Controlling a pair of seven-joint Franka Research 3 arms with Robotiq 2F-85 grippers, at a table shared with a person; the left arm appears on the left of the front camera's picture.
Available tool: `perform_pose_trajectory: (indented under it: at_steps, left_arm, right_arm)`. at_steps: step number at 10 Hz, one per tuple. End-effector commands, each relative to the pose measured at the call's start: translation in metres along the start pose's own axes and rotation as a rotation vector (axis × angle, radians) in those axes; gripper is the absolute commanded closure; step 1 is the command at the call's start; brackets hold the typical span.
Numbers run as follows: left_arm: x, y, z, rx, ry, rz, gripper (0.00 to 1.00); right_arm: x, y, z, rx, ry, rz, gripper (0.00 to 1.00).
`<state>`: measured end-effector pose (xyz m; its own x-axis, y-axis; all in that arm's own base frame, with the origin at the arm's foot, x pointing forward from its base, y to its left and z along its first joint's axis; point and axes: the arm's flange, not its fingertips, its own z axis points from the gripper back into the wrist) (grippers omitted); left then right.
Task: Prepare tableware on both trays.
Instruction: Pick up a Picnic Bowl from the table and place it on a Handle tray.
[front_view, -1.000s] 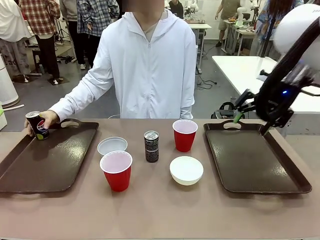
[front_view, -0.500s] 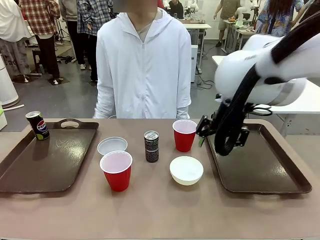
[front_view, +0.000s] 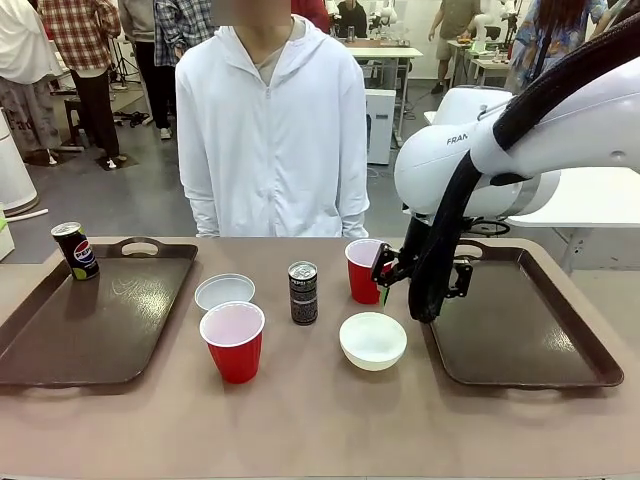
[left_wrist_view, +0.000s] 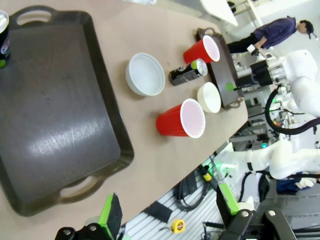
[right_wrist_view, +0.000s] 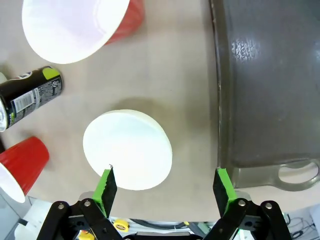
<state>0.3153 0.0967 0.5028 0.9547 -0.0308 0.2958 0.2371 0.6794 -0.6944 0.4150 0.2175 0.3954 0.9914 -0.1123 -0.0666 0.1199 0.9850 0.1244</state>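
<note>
Nearby, right gripper (right_wrist_view: 164, 178), jaws open, hangs beside far red cup (front_view: 362, 272), near white bowl (front_view: 373, 340); left gripper (left_wrist_view: 169, 204) likewise open.

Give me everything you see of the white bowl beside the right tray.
A small round white bowl, plain and smooth, plastic or ceramic by its look, empty. It stands upright on the bare table, just left of the right tray without touching it, apart from the red cup and can behind it. The open right gripper hovers above it; nothing grips it.
</note>
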Motion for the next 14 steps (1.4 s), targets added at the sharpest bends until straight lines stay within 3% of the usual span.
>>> perform_pose_trajectory:
  at_steps: [1, 6, 7, 8, 9, 10, 12, 13, 14]
  left_arm:
    - [0.001, -0.001, 0.0, -0.01, -0.009, 0.003, 0.0]
    - [0.001, -0.001, 0.0, -0.01, -0.009, 0.003, 0.0]
    - [0.001, -0.001, 0.0, -0.01, -0.009, 0.003, 0.0]
    - [0.001, -0.001, 0.0, -0.01, -0.009, 0.003, 0.0]
    - [0.001, -0.001, 0.0, -0.01, -0.009, 0.003, 0.0]
    - [0.001, -0.001, 0.0, -0.01, -0.009, 0.003, 0.0]
    - [0.001, -0.001, 0.0, -0.01, -0.009, 0.003, 0.0]
    - [0.001, -0.001, 0.0, -0.01, -0.009, 0.003, 0.0]
    - [0.001, -0.001, 0.0, -0.01, -0.009, 0.003, 0.0]
  right_arm:
    - [-0.004, 0.008, -0.015, -0.062, -0.008, -0.001, 0.0]
    - [0.002, 0.023, -0.071, -0.15, 0.081, 0.048, 0.0]
    - [0.004, 0.023, -0.077, -0.146, 0.097, 0.077, 0.04]
    - [0.005, 0.023, -0.076, -0.144, 0.1, 0.077, 0.57]
    - [0.003, 0.024, -0.074, -0.136, 0.089, 0.079, 0.62]
    - [0.005, 0.022, -0.072, -0.137, 0.081, 0.077, 1.0]
    - [0.004, 0.022, -0.069, -0.126, 0.079, 0.072, 1.0]
    - [0.005, 0.02, -0.067, -0.123, 0.074, 0.071, 0.83]
    - [0.004, 0.02, -0.066, -0.121, 0.076, 0.068, 0.94]
